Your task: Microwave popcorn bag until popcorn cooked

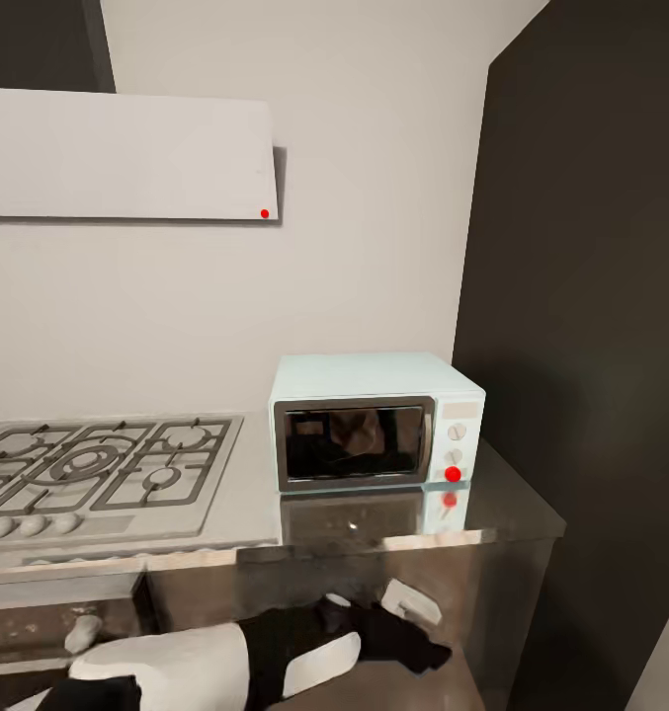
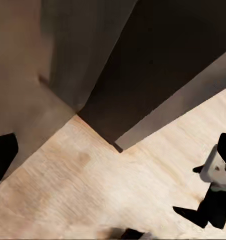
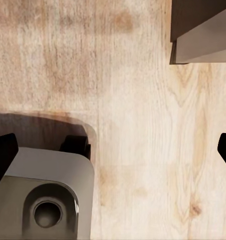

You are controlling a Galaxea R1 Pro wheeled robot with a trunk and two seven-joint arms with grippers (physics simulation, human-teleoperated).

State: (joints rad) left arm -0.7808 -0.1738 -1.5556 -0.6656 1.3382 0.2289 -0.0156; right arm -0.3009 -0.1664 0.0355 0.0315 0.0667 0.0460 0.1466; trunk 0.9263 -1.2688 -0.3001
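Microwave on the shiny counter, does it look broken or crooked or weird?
Nothing stands out. The microwave sits upright and level on the countertop, beside the gas hob. Its door is shut, and a red light glows on the panel. No spills or damage show.

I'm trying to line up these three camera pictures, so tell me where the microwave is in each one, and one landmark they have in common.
Head view: the microwave stands on the countertop right of centre, door shut, beside the gas hob.
Left wrist view: the microwave is not in this picture, which looks down at floor and dark cabinet sides.
Right wrist view: not in this picture either.
Shared landmark: the pale wood floor, seen in both wrist views.
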